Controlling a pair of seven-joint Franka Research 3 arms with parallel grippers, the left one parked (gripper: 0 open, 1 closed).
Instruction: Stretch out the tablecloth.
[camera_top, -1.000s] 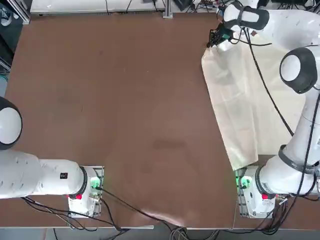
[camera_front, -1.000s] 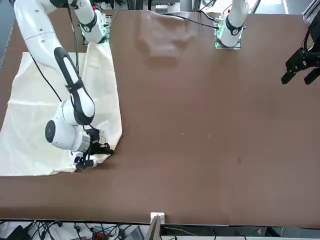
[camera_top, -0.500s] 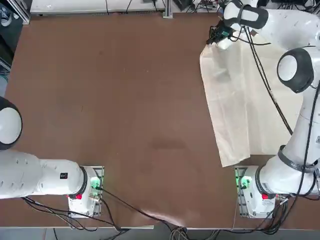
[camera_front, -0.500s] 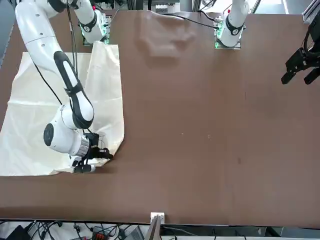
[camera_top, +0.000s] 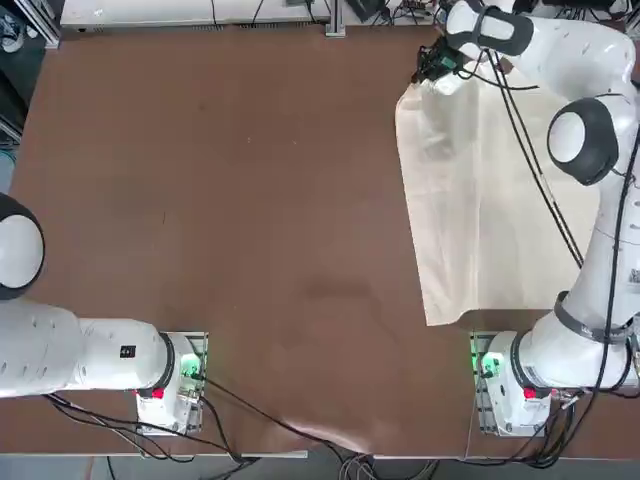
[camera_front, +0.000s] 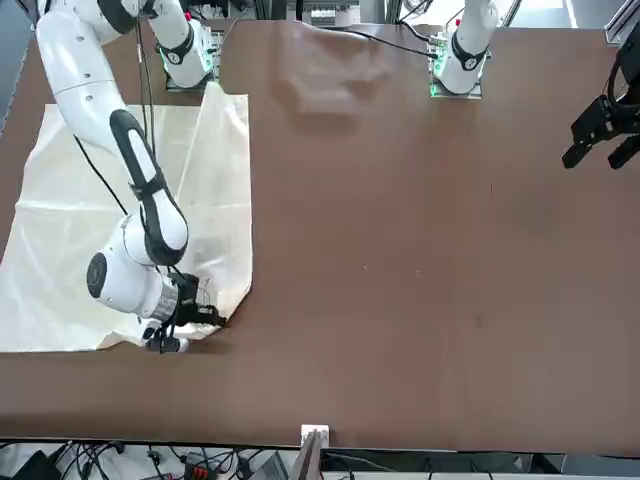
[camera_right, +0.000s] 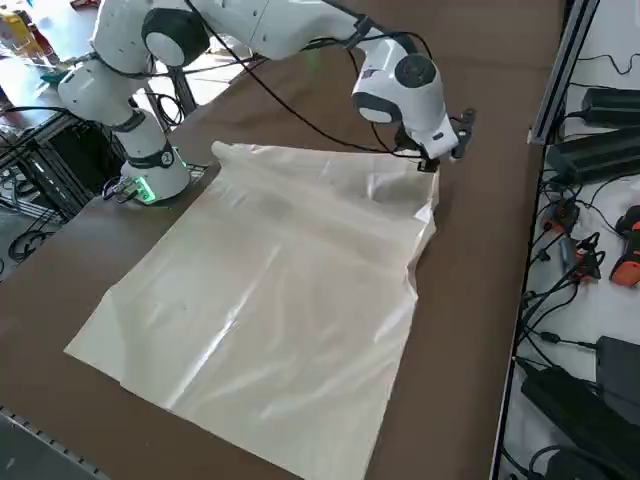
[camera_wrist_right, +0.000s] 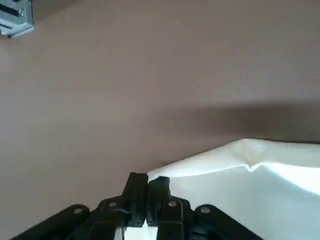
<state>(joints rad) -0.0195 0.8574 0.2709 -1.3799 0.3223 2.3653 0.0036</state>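
The cream tablecloth lies on the right part of the brown table, partly folded over itself with a raised ridge near the right arm's base. My right gripper is at the cloth's far corner, low over the table and shut on that corner. The front view has the gripper at the cloth's edge nearest that camera. From the right side, the gripper pinches the puckered corner of the tablecloth. In the wrist view the fingertips are pressed together, with the cloth's edge running out from them.
Bare brown table spreads to the left of the cloth. The table's far edge, with cables beyond it, is close behind the gripper. The right arm's base sits at the cloth's near edge. A metal bracket shows in the wrist view.
The gripper has drawn the held corner a little toward the table's middle and far edge. The cloth's inner edge and near corner slid the same way, so more of it lies unfolded.
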